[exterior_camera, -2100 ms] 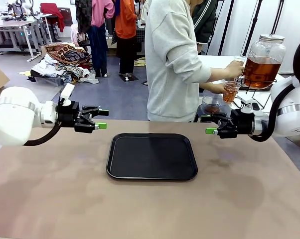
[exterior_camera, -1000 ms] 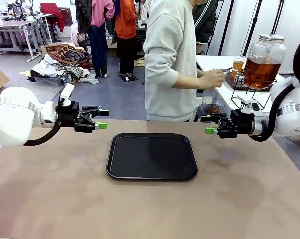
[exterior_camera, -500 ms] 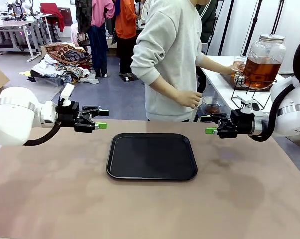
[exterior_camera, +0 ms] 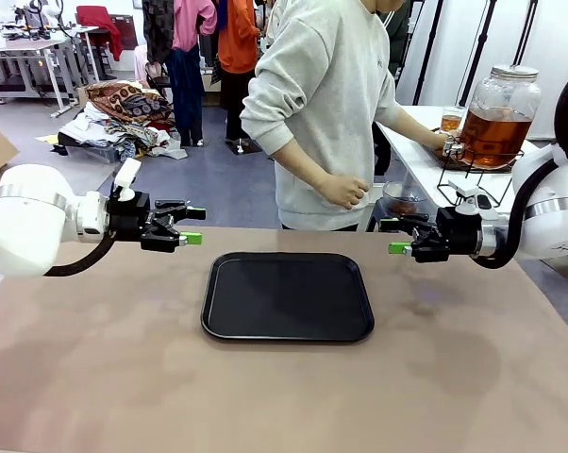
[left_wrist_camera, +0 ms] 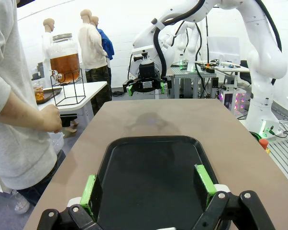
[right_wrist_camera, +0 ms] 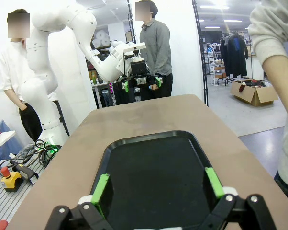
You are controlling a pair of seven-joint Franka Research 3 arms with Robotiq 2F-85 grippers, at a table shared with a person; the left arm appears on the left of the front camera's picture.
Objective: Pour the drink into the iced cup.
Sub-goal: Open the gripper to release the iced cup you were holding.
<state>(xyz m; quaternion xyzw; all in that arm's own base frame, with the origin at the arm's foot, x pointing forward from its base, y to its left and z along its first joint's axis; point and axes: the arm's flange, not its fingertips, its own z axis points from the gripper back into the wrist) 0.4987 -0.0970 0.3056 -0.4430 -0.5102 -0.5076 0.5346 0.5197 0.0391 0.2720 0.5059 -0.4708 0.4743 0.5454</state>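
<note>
Two tools spread wide, left [exterior_camera: 193,226] and right [exterior_camera: 391,237] (both holding nothing), flanking black tray [exterior_camera: 288,296] on desk [exterior_camera: 95,359], drink [exterior_camera: 492,135] in far jar.

Left gripper [exterior_camera: 192,226] and right gripper [exterior_camera: 394,237], jaws spread wide, empty, hover level on opposite sides of the tray [exterior_camera: 288,296].

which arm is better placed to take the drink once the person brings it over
Right, likely. The right claw hovers open on the side where the cup of drink and the person's hand are; the left claw is farther.
</note>
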